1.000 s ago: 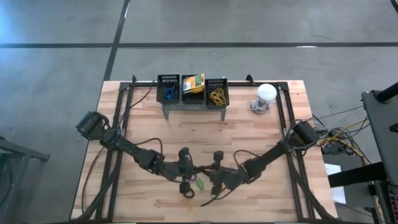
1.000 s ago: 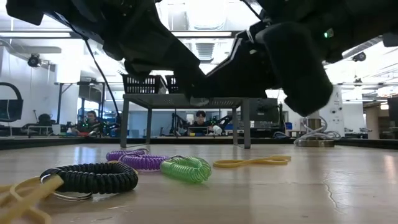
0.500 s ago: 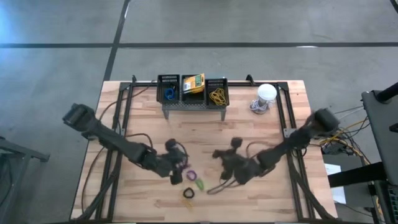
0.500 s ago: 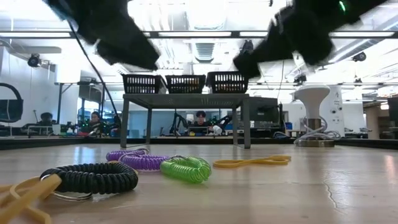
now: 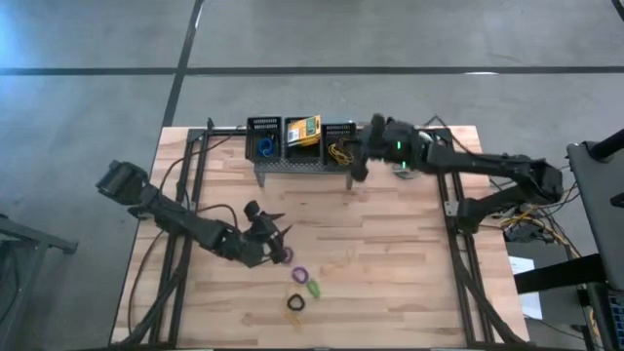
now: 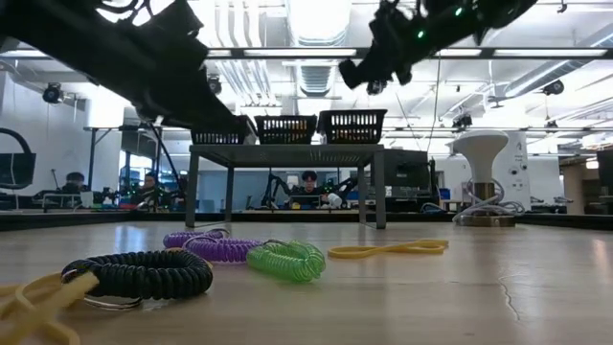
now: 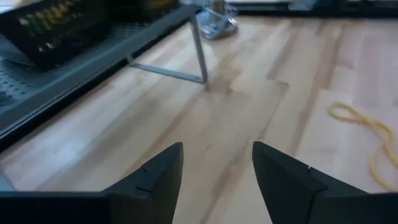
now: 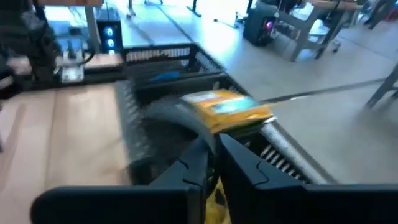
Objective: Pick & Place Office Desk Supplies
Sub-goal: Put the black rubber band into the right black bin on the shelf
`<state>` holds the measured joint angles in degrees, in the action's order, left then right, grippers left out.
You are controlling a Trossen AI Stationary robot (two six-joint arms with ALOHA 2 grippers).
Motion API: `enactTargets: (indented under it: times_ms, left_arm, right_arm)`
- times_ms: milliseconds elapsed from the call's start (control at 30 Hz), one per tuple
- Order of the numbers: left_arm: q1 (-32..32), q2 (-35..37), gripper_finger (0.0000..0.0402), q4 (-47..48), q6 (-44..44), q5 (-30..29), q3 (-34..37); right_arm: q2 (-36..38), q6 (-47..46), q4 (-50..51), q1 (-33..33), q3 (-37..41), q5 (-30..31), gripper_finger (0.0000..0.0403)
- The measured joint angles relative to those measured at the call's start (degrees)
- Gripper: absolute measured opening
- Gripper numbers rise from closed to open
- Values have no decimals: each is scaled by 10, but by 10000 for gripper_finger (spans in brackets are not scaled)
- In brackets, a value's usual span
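Purple (image 5: pixel 299 274), green (image 5: pixel 314 288) and black (image 5: pixel 294 302) coiled loops and a thin yellow band (image 5: pixel 341 265) lie flat on the wooden table. Three black mesh baskets stand on a grey perforated stand (image 5: pixel 302 168). They hold a blue loop (image 5: pixel 263 146), a crayon box (image 5: pixel 303 130) and yellow bands (image 5: pixel 339 149). My left gripper (image 5: pixel 276 226) is open, just far-left of the loops, with nothing between its fingers (image 7: pixel 158 174). My right gripper (image 5: pixel 356 168) is high at the right basket's near corner, shut on a thin dark loop. My right gripper pinches a thin dark loop between its two fingers; the yellow (image 8: pixel 214 199) seen past them lies in the basket. The fingers point slightly downward toward the baskets. The held loop arcs out beyond the fingertips.
A white dome-shaped object (image 5: pixel 417 146) stands at the far right of the table, close to my right arm. Black frame rails run along both table sides. Bare wood lies between the stand and the loops. People sit in the room behind, in the low view.
My right gripper has risen from the table beside the loops and swung toward the far edge, up to the right basket. My left gripper has drawn back from the loops toward the far left, tipped up, and its fingers stand wider apart. The loops lie unmoved.
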<state>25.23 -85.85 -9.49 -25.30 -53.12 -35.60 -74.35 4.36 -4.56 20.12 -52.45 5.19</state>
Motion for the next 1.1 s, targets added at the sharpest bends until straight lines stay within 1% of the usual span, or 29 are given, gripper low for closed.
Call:
enactTargets:
  times_ms: [100,133,200,333,433,533,633,767,933,1000,1100]
  left_arm:
    - [-6,3,195,-16,-2,-13,5]
    - [-6,3,195,-17,-2,-13,5]
    - [-6,3,195,-15,3,-12,6]
    - [-6,3,195,-15,-16,-9,14]
    - [-6,3,195,-14,-48,-3,16]
    - [-6,3,195,-14,-68,8,12]
    - [-6,4,195,-18,-76,46,10]
    - [-5,4,195,-19,-79,52,11]
    - [-6,4,195,-19,-80,52,11]
    - [-6,4,195,-19,-80,52,11]
    - [-6,4,195,-19,-80,56,12]
  right_arm:
    - [-27,-7,1,60,-16,-78,60]
    - [-37,-8,1,71,-22,-95,72]
    - [-58,-7,1,79,-35,-104,94]
    - [-83,-2,24,79,-63,-107,133]
    - [-84,2,68,73,-91,-100,151]
    - [-82,4,119,67,-116,-82,157]
    - [-82,3,185,64,-136,-67,156]
    - [-82,4,241,65,-145,-66,149]
    - [-82,32,245,65,-143,-67,146]
    - [-83,30,255,65,-150,-67,156]
    - [-83,31,257,65,-164,-69,183]
